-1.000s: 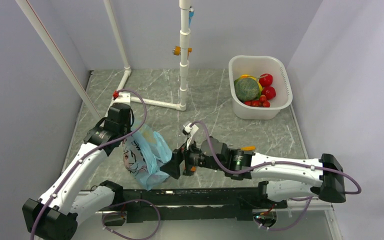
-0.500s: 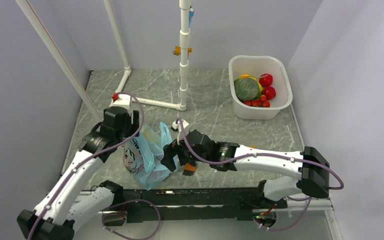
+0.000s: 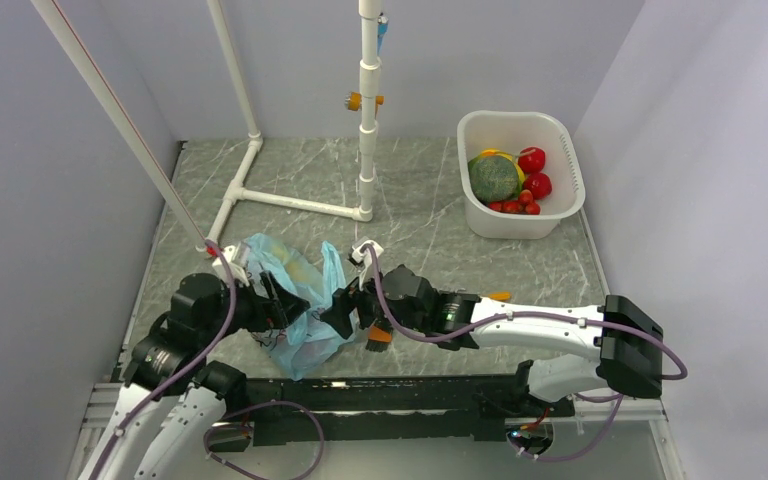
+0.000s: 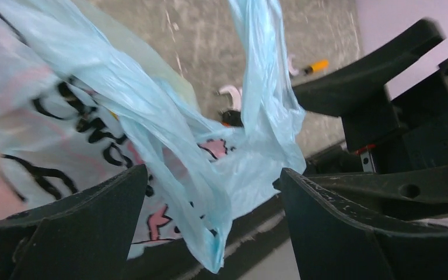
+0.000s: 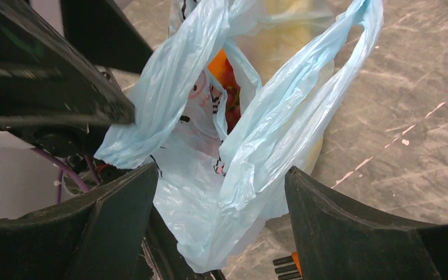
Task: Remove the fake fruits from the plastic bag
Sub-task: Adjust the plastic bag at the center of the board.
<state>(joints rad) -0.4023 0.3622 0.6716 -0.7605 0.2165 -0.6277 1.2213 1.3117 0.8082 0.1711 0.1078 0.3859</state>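
The left claw [image 3: 282,305] gapes wide with nothing clamped, loose film of the plastic bag [image 3: 305,345] draped between its fingers [image 4: 81,221] in the wrist view. Just to its right, the light-blue printed bag lies slumped on the worktop [image 3: 430,215], wedged between the two claws. Its long axis appears to run crosswise to the line joining them, base toward the left and loop handles toward the right claw. The fake fruits [image 5: 224,73] remain inside, showing as orange and red through the mouth, which seems to face the right claw [image 3: 345,305]. That claw is also spread wide and empty, a handle loop hanging between its fingers [image 5: 122,216]. The job looks to be at the opening stage: next, one claw likely needs to pin a handle so the other can reach in. Far beyond the right claw stands a white tub [image 3: 560,215].
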